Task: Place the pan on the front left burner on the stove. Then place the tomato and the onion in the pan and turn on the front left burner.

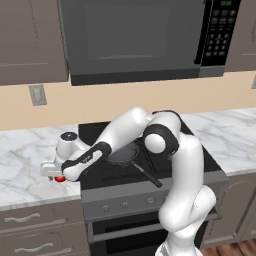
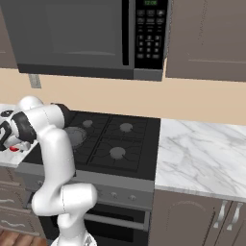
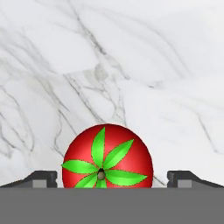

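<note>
The tomato (image 3: 107,157) lies on the white marble counter (image 1: 22,165) just left of the stove (image 1: 150,199). My gripper (image 1: 58,175) hangs over it, open, with one fingertip (image 3: 43,178) on each side of the tomato and a small gap at both. From the left base view only a red sliver of the tomato (image 1: 60,179) shows under the hand. The pan (image 1: 122,154) sits on the stove's front left grate, covering the front left burner, its handle pointing to the front right. My arm partly hides the pan (image 2: 75,137). The onion is out of view.
A dark microwave (image 1: 135,35) hangs above the stove. More marble counter (image 2: 202,153) runs to the stove's right. The three other burner caps, such as the front right one (image 2: 116,152), are bare. A wall outlet (image 1: 37,94) sits on the back wall at left.
</note>
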